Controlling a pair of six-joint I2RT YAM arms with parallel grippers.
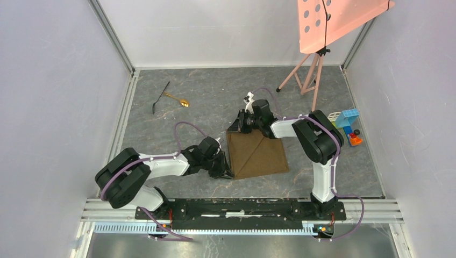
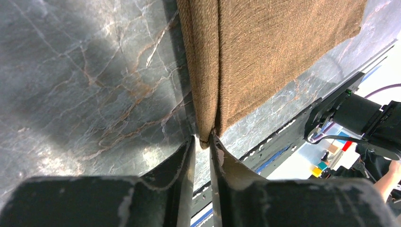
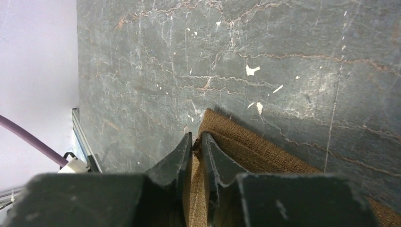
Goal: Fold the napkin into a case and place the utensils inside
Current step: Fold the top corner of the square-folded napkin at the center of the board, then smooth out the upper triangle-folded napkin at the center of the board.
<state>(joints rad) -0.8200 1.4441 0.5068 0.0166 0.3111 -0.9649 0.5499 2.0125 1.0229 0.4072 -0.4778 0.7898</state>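
The grey marbled table (image 1: 177, 185) carries everything. The brown napkin (image 1: 258, 155) lies on it, folded flat, a little beyond my two bases.

I judge this cloth to be light, soft and limp, not fragile, with a coarse weave that should give my fingers good friction. It has no stiffness of its own, so a lifted part will probably sag and the layers may slide apart. I think it is best taken at the two corners of one edge, all layers together, and moved low and slowly.

My left gripper (image 2: 202, 140) is at the near left corner of the napkin, its jaws pinching the doubled edge there. My right gripper (image 3: 196, 140) is at the far left corner of the napkin. Its jaws stand narrow with cloth in the gap, but I cannot tell whether they press the cloth or only stand around it.

Some coloured toy blocks (image 1: 347, 121) stand well apart to the right of the napkin.

The utensils lie well apart to the far left of the napkin: a black slender utensil (image 1: 160, 98) and a gold spoon (image 1: 178, 100), just beside each other. They look thin, hard and smooth, so perhaps slippery; I would take each one across the handle.

I can read no brand, label or writing anywhere.
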